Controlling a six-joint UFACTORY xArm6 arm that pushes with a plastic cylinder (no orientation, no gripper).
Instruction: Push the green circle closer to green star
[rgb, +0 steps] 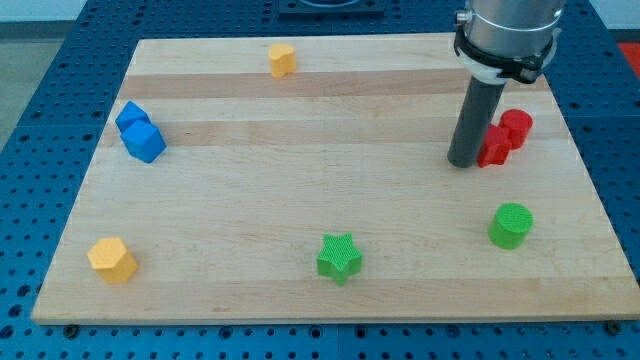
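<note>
The green circle (511, 224) stands at the view's lower right of the wooden board (300, 180). The green star (339, 258) lies near the view's bottom edge, at the middle, well left of the circle. My tip (462, 163) rests on the board at the view's right, above the green circle and a little to its left, apart from it. The tip is right beside a red block (494, 146), at that block's left side.
A red cylinder (516, 127) sits just right of the red block. Two blue blocks (139, 132) sit together at the view's left. A yellow block (282, 60) is at the view's top, another yellow block (112, 260) at the lower left.
</note>
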